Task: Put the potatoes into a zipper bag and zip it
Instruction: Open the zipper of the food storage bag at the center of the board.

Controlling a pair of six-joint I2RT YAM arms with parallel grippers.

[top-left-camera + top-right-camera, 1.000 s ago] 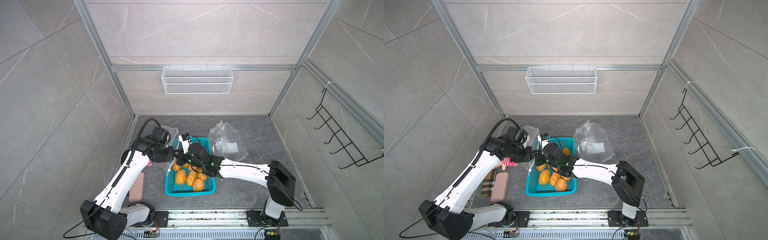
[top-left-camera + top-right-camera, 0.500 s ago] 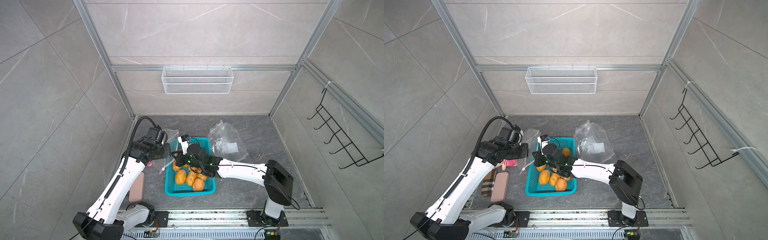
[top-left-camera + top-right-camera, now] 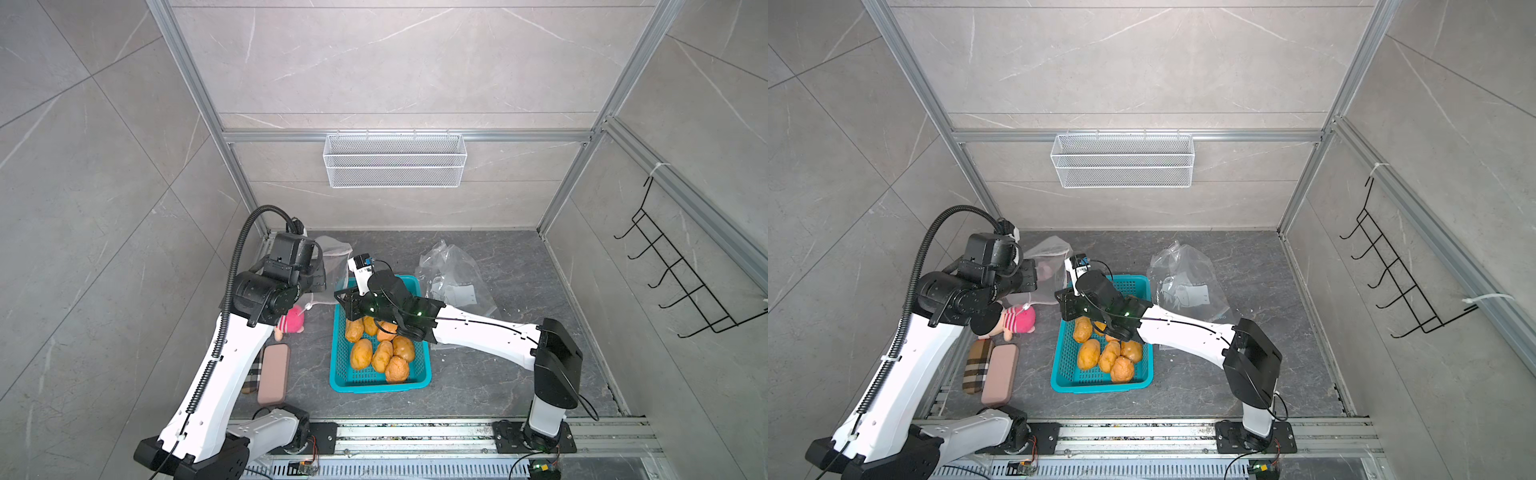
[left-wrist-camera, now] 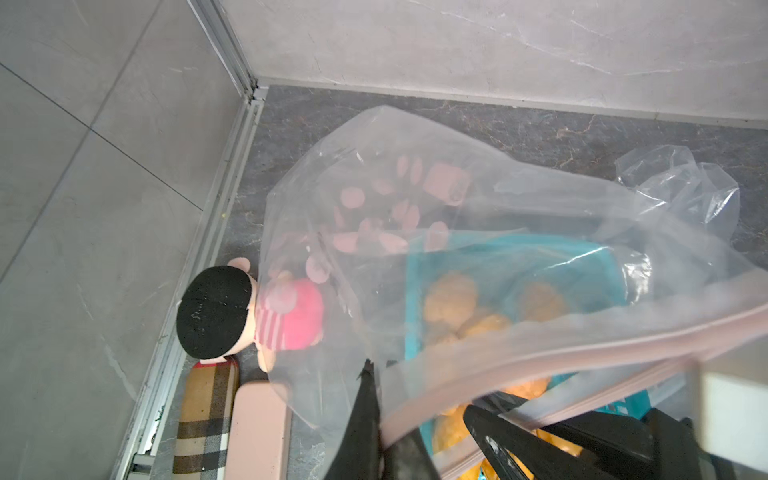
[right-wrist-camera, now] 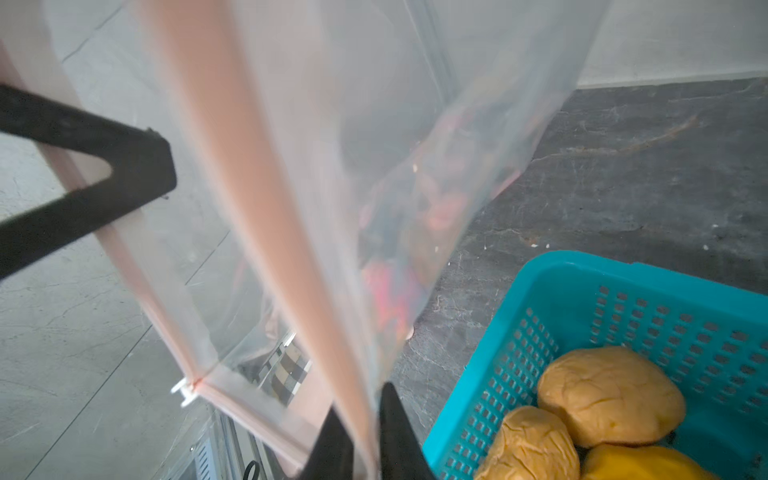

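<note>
Clear bag point(image 4: 415, 187) hangs above the table point(image 3: 478, 374); my left jaws clamp its rim, right jaws open around the pink zip strip. Potatoes point(image 3: 382, 349) sit in the teal basket point(image 3: 374, 388).

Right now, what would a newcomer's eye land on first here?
The teal basket of orange-yellow potatoes stands out in the middle of the dark floor. Just beyond its far left corner, a clear zipper bag with a pink zip strip is pinched by the left fingers while the right fingers open around it. A pink doll lies beside the left arm.
</note>
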